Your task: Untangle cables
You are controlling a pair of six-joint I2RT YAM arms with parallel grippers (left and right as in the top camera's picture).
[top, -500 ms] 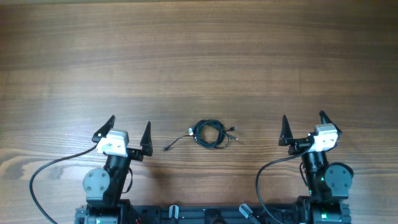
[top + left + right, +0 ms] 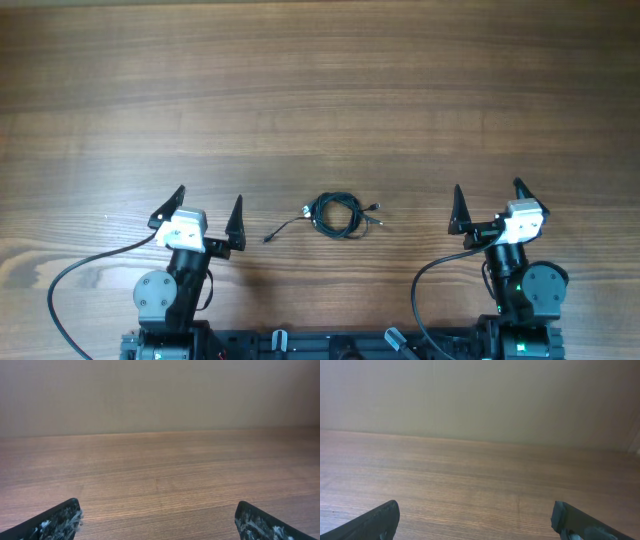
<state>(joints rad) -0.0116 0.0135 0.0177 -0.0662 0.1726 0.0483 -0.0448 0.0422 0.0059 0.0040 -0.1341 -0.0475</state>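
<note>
1. Between the two arms, the cables (image 2: 335, 215) are lying in a small tangled loop on the desk (image 2: 320, 80).
2. The left pincer (image 2: 208, 197) is standing wide apart, holding nothing, well away from the cables.
3. The right pincer (image 2: 488, 187) is doing the same on the other side.
4. Nothing is moving since a moment ago, so the untangling is probably still waiting to begin.
</note>
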